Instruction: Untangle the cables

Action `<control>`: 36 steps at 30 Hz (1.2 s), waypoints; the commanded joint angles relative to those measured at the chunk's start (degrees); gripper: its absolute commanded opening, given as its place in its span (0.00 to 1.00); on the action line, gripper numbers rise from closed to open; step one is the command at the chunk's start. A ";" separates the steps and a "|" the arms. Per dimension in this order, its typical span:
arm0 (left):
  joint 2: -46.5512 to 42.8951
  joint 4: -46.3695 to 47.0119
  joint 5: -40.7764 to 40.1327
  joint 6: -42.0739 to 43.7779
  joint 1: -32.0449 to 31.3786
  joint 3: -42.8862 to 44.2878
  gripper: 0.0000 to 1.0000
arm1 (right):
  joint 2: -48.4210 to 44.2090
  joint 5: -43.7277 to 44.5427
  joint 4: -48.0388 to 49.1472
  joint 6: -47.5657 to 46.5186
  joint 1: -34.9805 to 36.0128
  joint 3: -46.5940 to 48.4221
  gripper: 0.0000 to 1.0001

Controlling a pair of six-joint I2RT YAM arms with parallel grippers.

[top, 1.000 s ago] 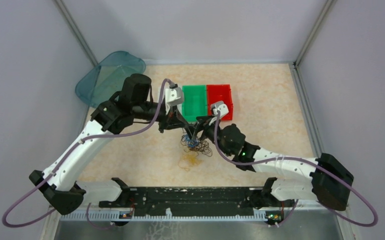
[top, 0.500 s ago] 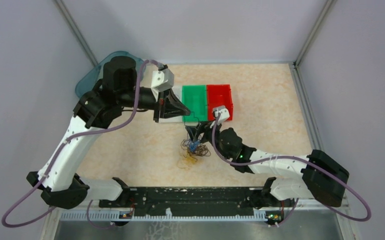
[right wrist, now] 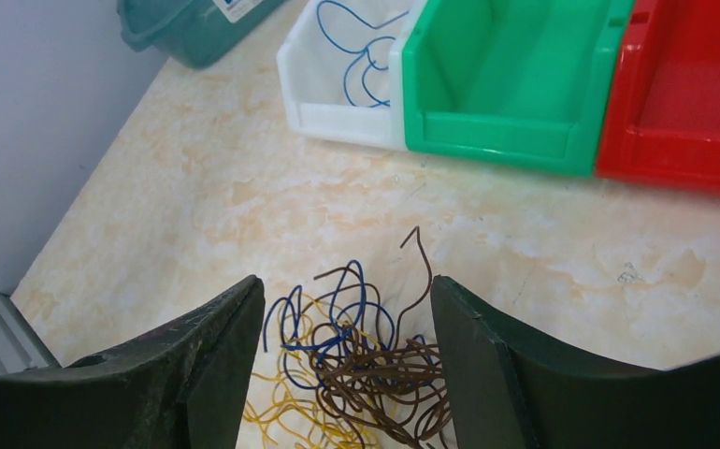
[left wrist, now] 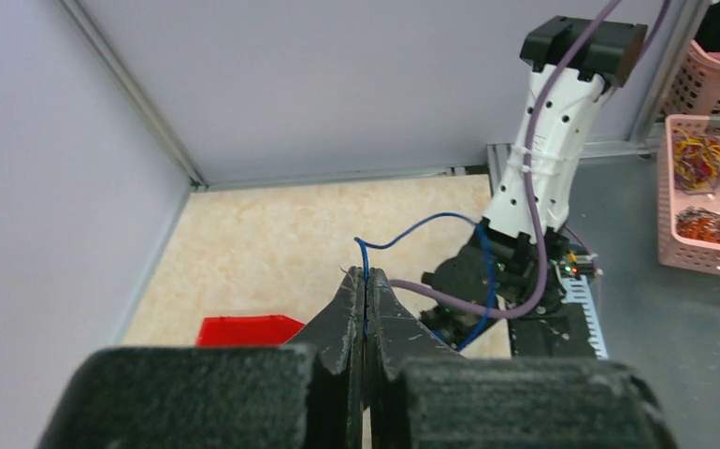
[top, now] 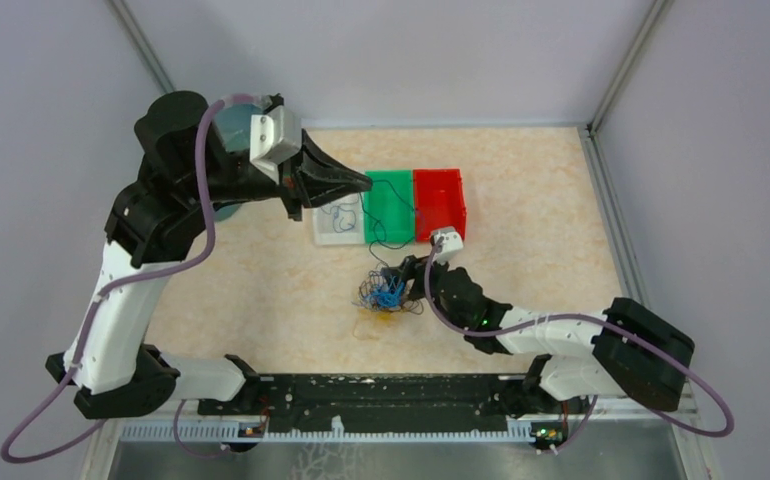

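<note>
Heap of wires, thin curly strands in blue, yellow and brown, on table just on near side of green bin. Low over heap, right gripper: fingers spread fairly wide, nothing clamped, strands lying ahead and below in the gap, one brown end poking up toward bins. Raised high above white bin and green bin, left gripper: pressed fully shut on one blue wire, pinched partway along, one length arcing away and down toward right arm. From above, thin line trailing from left fingertips back toward heap; cannot tell whether far end free or caught in tangle. A few blue strands already lying in white bin.

Probably mid pull-out of that blue strand. Long axis of held strand running from bins down to heap, so separation likely calling for more lift away from heap. Right gripper much nearer heap, well placed for pinning it down.
</note>
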 commanded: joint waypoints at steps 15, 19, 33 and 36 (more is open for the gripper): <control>-4.26 6.64 -4.90 4.48 -0.27 -7.23 0.00 | -25.94 -3.33 -13.60 -8.11 0.30 2.24 0.76; -5.18 6.86 -4.47 4.13 -0.27 -11.09 0.00 | -30.71 -9.06 -18.30 -12.11 0.30 6.81 0.77; -6.14 5.60 -4.02 3.76 -0.36 -14.13 0.00 | -13.57 -32.23 -6.41 -6.71 0.43 18.54 0.66; -6.02 5.60 -3.70 3.29 -0.36 -13.24 0.00 | -10.91 -30.54 -4.93 -5.54 0.50 18.72 0.58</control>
